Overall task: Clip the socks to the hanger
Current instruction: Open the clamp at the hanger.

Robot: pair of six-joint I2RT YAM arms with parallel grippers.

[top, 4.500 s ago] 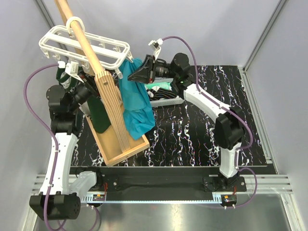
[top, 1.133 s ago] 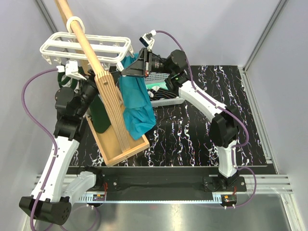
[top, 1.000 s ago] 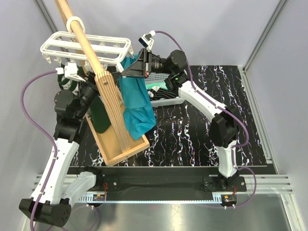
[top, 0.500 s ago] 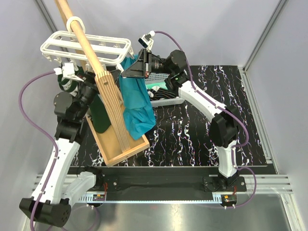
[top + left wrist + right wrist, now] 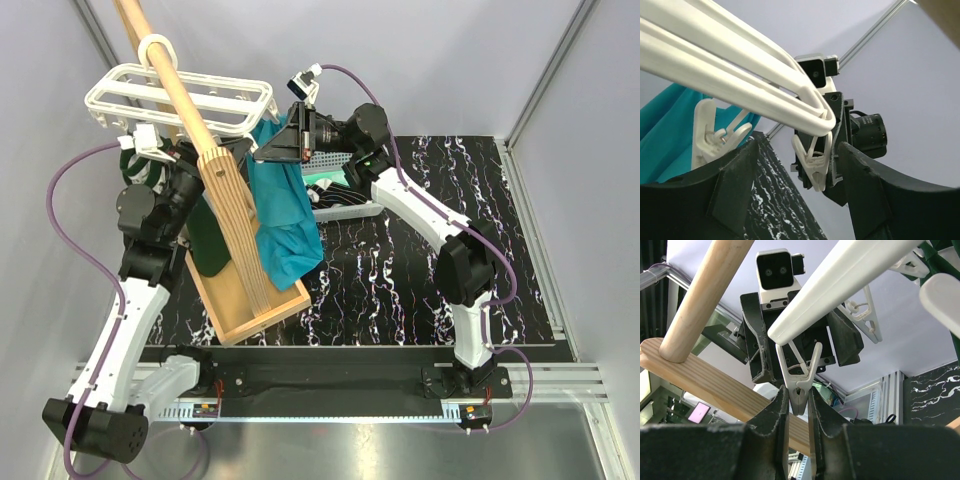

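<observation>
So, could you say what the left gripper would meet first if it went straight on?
Probably the white clip hanging from the hanger, straight ahead of the open left gripper; depth is unclear.

Wrist views seemingly face across the hanger (image 5: 840,285).

Top view was bright and even, lit diffusely from above; shadows on the counter (image 5: 400,290) were faint and soft. A thin bright strip glared along the metal rail (image 5: 330,416) at the near edge. Both wrist views faced pale walls and were backlit. The hanger (image 5: 730,80) bars were nearly blown white, their nearest parts blurred. The left hand (image 5: 797,145) was a dark, underexposed shape with soft edges.
</observation>
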